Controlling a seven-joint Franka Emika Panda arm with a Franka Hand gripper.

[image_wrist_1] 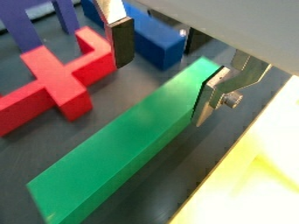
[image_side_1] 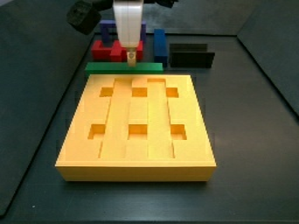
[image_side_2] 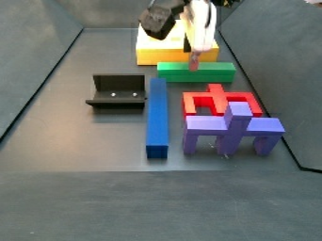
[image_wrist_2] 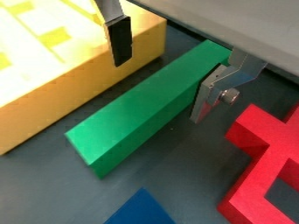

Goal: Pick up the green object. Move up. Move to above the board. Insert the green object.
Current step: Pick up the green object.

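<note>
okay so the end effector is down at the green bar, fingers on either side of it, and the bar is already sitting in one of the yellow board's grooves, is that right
Not quite. The end effector is still above the green bar with fingers open, and the bar isn't in a groove. It lies on the dark floor beside the yellow board, as both wrist views show.

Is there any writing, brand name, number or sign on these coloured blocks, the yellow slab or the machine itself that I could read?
None: no view shows any readable text.
The long flat bright green bar is plain.
The large yellow slab with six square holes is plain.
The red cross-shaped block and the black open-topped box are unmarked.
The robot's tool, above the green bar, shows bare silver plates only.
</note>
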